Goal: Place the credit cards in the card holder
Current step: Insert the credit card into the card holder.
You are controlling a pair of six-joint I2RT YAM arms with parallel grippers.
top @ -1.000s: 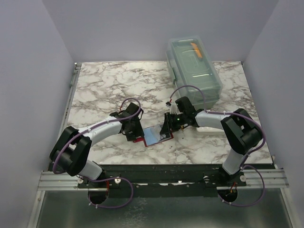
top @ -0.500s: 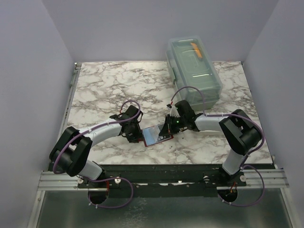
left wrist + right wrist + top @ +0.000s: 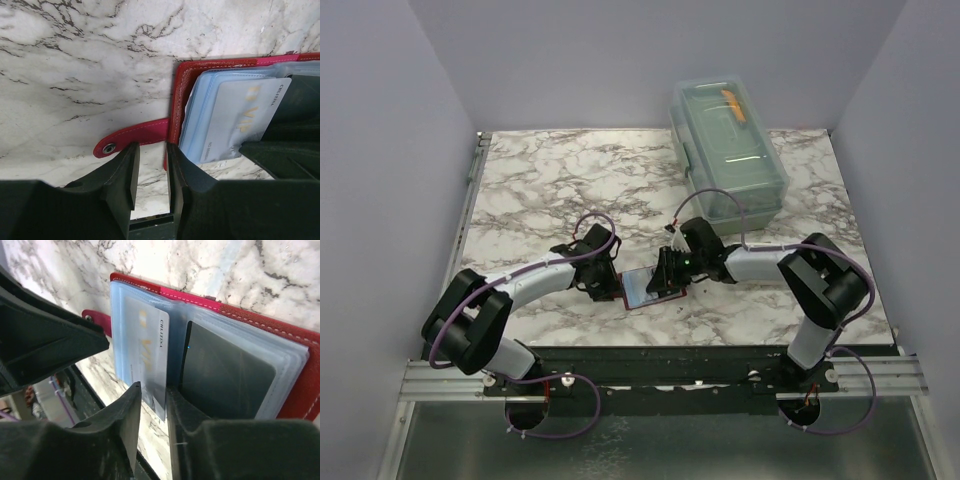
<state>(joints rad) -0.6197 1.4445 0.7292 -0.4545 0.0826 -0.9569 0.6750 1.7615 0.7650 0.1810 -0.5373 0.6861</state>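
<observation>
The red card holder point(image 3: 642, 294) lies open on the marble near the front edge, with clear sleeves showing. It also shows in the left wrist view point(image 3: 180, 90) and the right wrist view point(image 3: 300, 385). A silver credit card point(image 3: 150, 350) marked VIP sticks partly out of a sleeve point(image 3: 235, 120). A dark card point(image 3: 227, 375) sits in the neighbouring sleeve. My right gripper point(image 3: 667, 278) is narrowly open, and the silver card's free end lies between its jaws point(image 3: 154, 395) against one finger. My left gripper point(image 3: 607, 285) is narrowly open at the holder's strap edge point(image 3: 150, 155), one finger on the holder's corner.
A clear plastic box point(image 3: 728, 145) with an orange thing point(image 3: 733, 103) inside stands at the back right. The holder's strap with a snap point(image 3: 107, 148) lies flat on the marble. The table's front edge point(image 3: 150, 222) is just in front of my left fingers.
My right gripper has moved slightly left over the holder. My left gripper has shifted only slightly at the holder's left edge.
</observation>
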